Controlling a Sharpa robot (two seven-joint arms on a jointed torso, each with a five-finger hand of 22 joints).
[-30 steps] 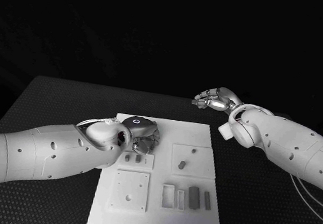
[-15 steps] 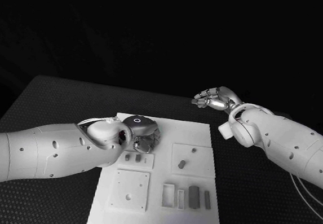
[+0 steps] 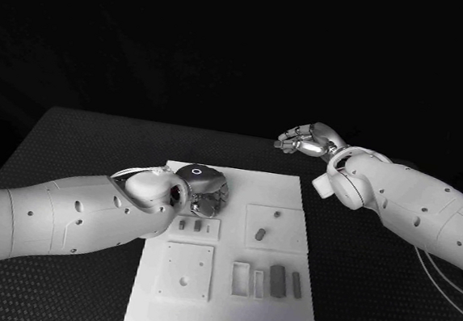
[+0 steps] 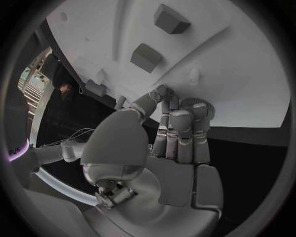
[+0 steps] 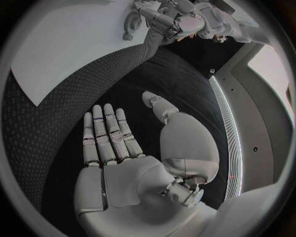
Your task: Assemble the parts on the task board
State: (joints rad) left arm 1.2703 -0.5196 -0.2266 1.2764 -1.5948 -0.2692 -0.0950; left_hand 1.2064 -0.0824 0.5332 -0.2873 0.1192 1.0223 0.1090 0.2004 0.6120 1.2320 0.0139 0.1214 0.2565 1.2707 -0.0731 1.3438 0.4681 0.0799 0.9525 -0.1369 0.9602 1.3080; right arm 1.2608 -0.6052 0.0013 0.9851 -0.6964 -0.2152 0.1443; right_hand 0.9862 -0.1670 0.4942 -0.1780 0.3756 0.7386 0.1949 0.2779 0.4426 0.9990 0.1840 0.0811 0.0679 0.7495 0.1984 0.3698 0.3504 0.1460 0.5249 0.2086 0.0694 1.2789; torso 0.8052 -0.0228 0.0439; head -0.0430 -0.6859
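Observation:
The white task board (image 3: 279,315) lies in the middle of the black table. My left hand (image 3: 205,192) reaches down onto its far left part. There its fingers (image 4: 180,126) lie close together over a round toothed part (image 4: 203,106), and the thumb tip meets them beside it. The same toothed part (image 5: 131,20) sits at that hand's fingertips in the right wrist view. Two grey blocks (image 4: 146,57) stand on the board just near of the fingers. My right hand (image 3: 308,142) hangs over the table past the board's far right corner, fingers apart and empty.
Raised white plates (image 3: 187,271) sit on the board, one with two small grey parts (image 3: 260,234). Three more small parts (image 3: 190,225) stand just near of my left hand. Near the front are an open slot (image 3: 241,280) and two dark blocks (image 3: 277,280).

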